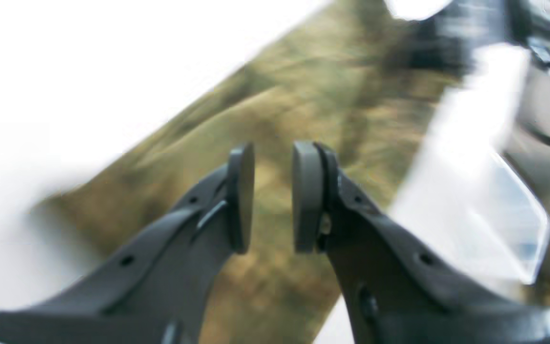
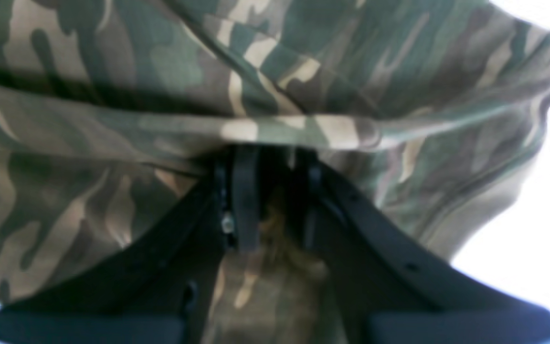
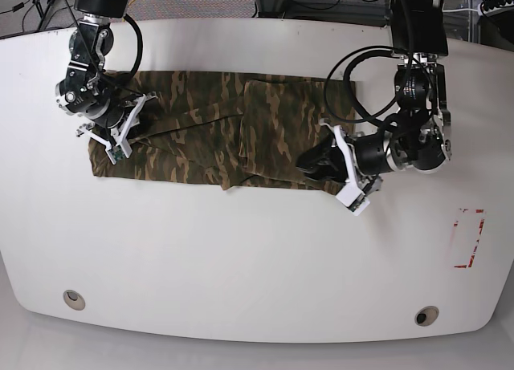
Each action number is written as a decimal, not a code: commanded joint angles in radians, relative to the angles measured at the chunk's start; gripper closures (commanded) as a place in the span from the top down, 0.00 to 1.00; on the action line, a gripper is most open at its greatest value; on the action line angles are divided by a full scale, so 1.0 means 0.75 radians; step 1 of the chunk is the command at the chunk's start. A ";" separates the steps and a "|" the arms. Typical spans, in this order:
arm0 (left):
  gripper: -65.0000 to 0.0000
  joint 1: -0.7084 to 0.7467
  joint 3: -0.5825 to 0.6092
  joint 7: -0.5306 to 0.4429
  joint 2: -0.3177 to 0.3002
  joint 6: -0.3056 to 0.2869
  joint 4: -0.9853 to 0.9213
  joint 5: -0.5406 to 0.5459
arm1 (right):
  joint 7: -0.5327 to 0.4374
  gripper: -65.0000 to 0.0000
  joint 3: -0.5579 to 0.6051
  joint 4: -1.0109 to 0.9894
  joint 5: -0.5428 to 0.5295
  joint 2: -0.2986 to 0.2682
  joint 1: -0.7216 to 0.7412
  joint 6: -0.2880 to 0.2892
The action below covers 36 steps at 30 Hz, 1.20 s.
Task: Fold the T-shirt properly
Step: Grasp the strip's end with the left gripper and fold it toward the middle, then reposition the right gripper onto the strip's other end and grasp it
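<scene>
The T-shirt (image 3: 217,137) lies spread as a long band across the far half of the white table (image 3: 241,258), parallel to the far edge and well clear of it. Its near hem runs roughly straight; a flap of cloth is doubled over on the band's middle-right part, its folded edge running from far to near. The whole near half of the table is bare white surface, apart from two small round fittings near the near corners and a red-outlined marking (image 3: 468,238) toward the base view's right edge.

The right gripper (image 2: 270,167) sits at the band's end on the base view's left, and its wrist view shows the fingers (image 2: 246,200) standing a little apart with a fold of camouflage cloth draped over the tips and more cloth in the gap; whether they truly pinch it cannot be told.

The left gripper (image 1: 272,196) is at the band's other end, over the cloth's edge. Its pads (image 1: 241,196) stand a narrow gap apart with nothing between them, and the blurred fabric lies beyond them.
</scene>
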State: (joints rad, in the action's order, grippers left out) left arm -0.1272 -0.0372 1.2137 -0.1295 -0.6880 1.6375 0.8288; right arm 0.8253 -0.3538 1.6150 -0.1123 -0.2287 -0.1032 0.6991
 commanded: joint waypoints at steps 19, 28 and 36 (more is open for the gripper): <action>0.19 0.021 -0.123 -0.161 0.012 -0.014 -0.370 -0.386 | 0.316 0.48 -0.206 0.464 -0.019 0.165 0.149 -0.001; 0.19 0.021 -0.123 -0.193 0.012 -0.014 -0.460 -0.455 | 0.367 1.00 -0.472 0.423 -0.031 0.220 0.265 -0.001; 0.19 0.027 -0.123 -0.193 -0.021 -0.014 -0.464 -0.464 | 0.533 1.00 -0.796 0.198 -0.279 0.173 0.366 -0.001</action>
State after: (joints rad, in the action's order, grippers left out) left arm -0.1104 -0.1287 1.0199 -0.1234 -0.7090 1.2911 0.5503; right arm 1.2034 -0.9180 1.7985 -0.2703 -0.0593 0.1493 0.6941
